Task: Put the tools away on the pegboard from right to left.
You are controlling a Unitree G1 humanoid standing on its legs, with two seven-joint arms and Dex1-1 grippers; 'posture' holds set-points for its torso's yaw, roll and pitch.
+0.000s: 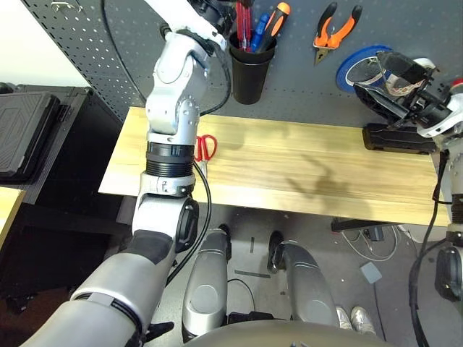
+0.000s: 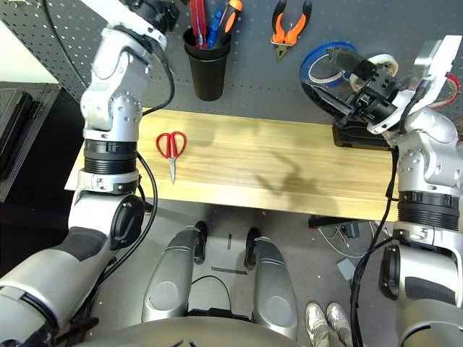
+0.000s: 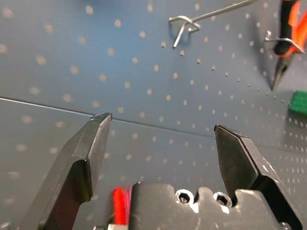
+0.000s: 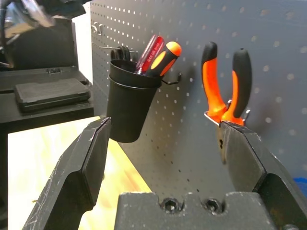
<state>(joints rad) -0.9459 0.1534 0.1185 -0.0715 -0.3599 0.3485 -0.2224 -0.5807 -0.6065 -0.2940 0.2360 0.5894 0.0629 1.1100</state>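
Note:
Red-handled scissors (image 2: pixel 171 147) lie flat on the left part of the wooden table (image 2: pixel 289 177). On the pegboard (image 2: pixel 376 22) hang orange-and-black pliers (image 2: pixel 289 27). A black cup (image 2: pixel 207 69) on the board holds the slim red-handled screwdriver (image 2: pixel 197 16) and other handles. My left arm reaches up beside the cup. Its gripper (image 3: pixel 163 123) stands open, facing bare board below an empty metal hook (image 3: pixel 184 24). At the right, my right gripper (image 4: pixel 166 123) is open with nothing in it and looks toward the cup and pliers. A thin red tape ring (image 2: pixel 455 88) peeks from behind my right arm.
Blue tape (image 2: pixel 325 61) and a white roll (image 2: pixel 383 65) hang on the board by my right gripper. A black block (image 2: pixel 362 137) sits at the table's back right. A black case (image 1: pixel 25 130) lies on a lower surface to the left.

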